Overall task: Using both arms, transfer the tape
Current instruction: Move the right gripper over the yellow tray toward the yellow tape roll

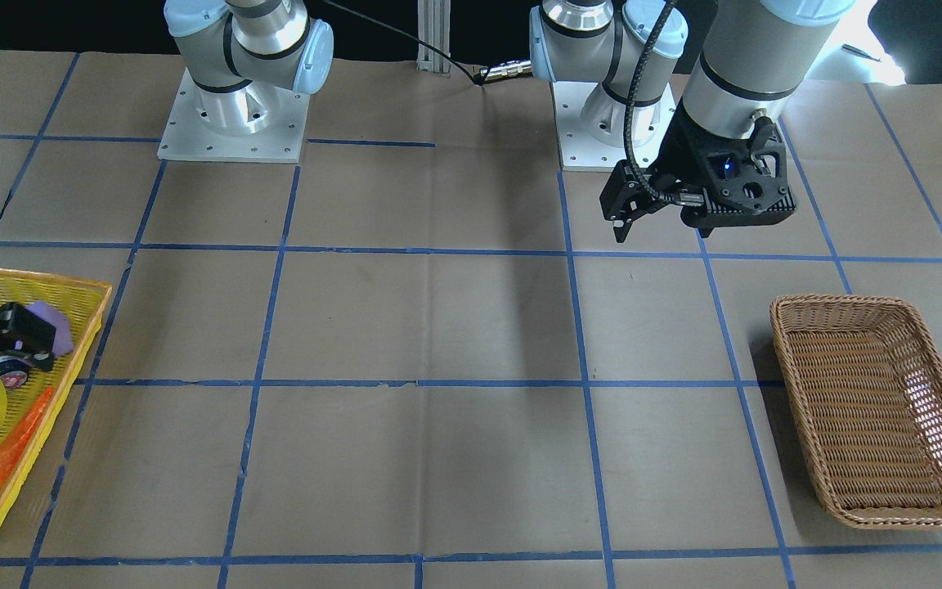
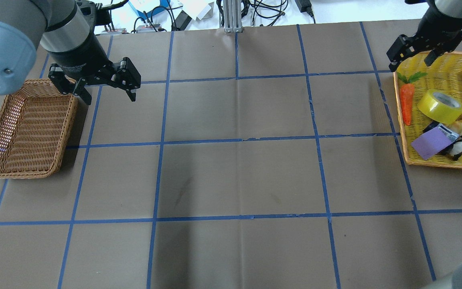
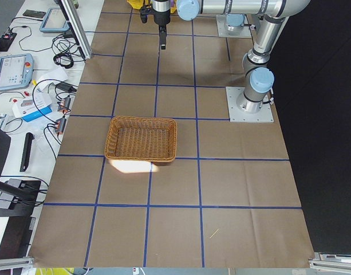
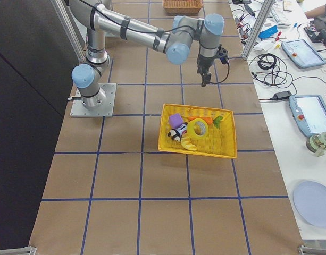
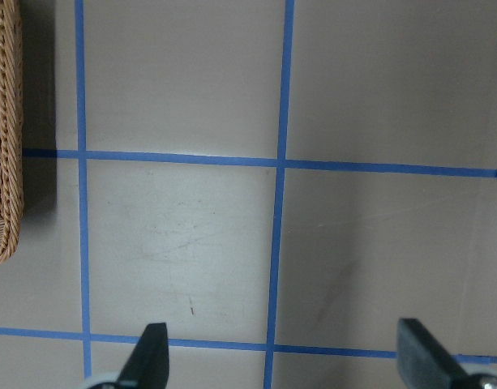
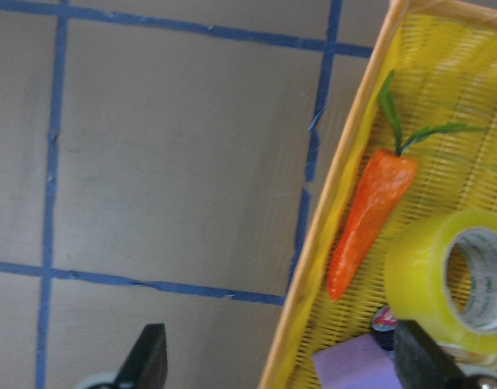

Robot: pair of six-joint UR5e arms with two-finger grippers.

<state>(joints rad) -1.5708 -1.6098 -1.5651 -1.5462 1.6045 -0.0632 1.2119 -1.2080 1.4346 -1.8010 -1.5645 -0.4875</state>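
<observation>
— Two claws to log. Left claw [image 2: 108, 96] status?

— Jaws spread wide, nothing between them. It hangs above bare desk [image 2: 235, 180], just beside the wicker basket [image 2: 26, 128], off that basket's far corner on the desk-centre side. The left wrist view shows only blue grid lines [image 5: 274, 243] and a strip of basket wall at its left edge.

— Right claw [image 2: 410, 62]?

— Also spread wide, holding nothing. It hangs over the yellow tray [image 2: 443, 164], at the far corner nearest the desk centre. In the right wrist view the tray rim runs between the two fingertips [image 6: 151, 365].

— Location of the tape [image 2: 441, 106]?

— Inside the yellow tray, in its far half. The roll sits tilted, with the pale core opening facing up and partly sideways. No claw touches it: the right claw is near but apart.

— Adjacent items?

— A carrot [image 2: 406, 102] lies along the tray rim, just beside the roll. A purple block [image 2: 431, 143] lies on the near side of the roll, with a small black-and-white item [image 2: 457, 146] next to it. Whether the roll rests on either of those cannot be told
</observation>
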